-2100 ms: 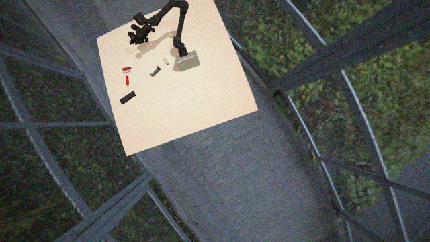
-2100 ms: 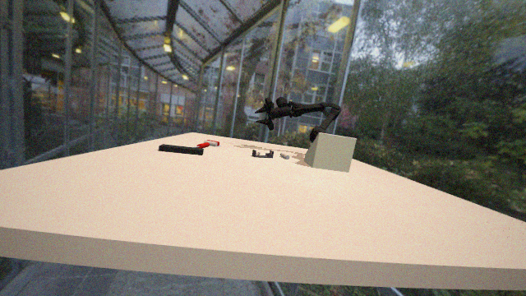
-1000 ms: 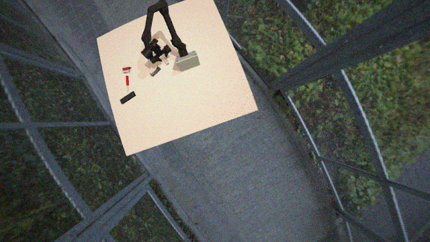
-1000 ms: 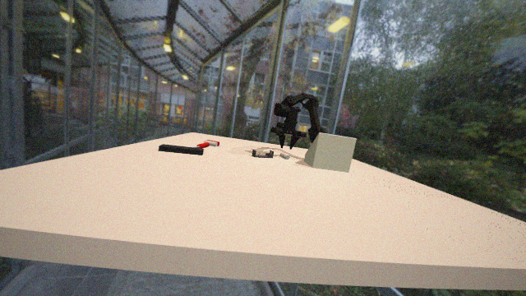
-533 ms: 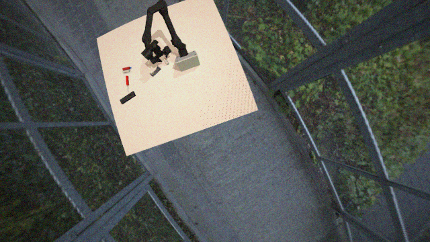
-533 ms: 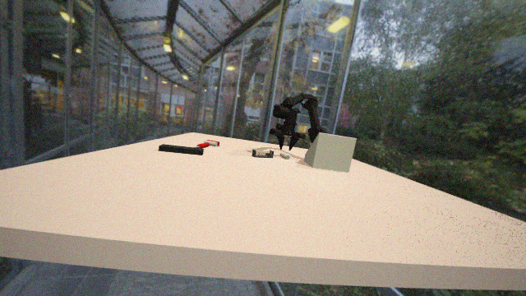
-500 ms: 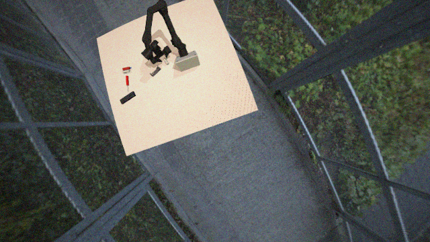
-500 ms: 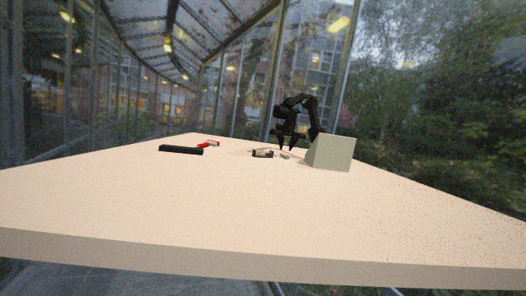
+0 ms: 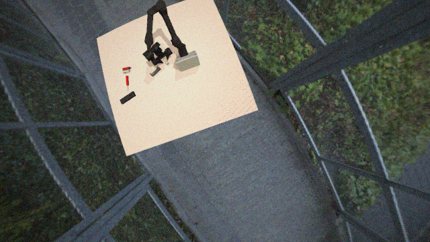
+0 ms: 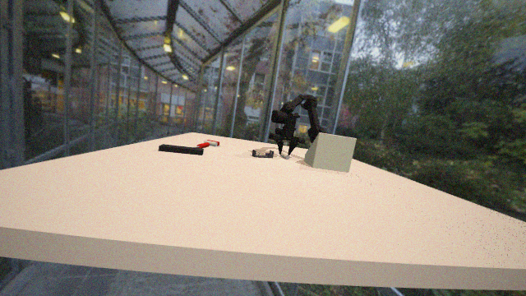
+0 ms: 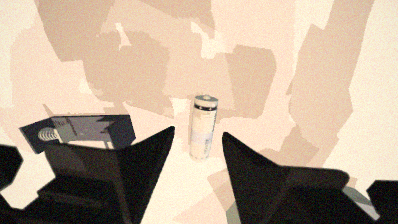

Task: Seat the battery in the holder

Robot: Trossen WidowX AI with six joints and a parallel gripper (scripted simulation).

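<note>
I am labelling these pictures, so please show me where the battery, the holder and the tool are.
battery [image 11: 204, 131]: wrist view, middle of its pale body, lying on the table.
holder [image 11: 80, 129]: wrist view, its dark floor beside the spring.
tool [image 11: 198, 137]: wrist view, midway between the two dark fingertips, open and holding nothing.

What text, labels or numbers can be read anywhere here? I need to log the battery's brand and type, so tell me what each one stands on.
No legible text in any view.
Battery: pale wrap with faint markings, too blurred to read; no brand or type can be made out.
Holder: no marking visible.
Grey box at the arm's base: plain faces.
Red and black items on the table: too small to tell.
</note>
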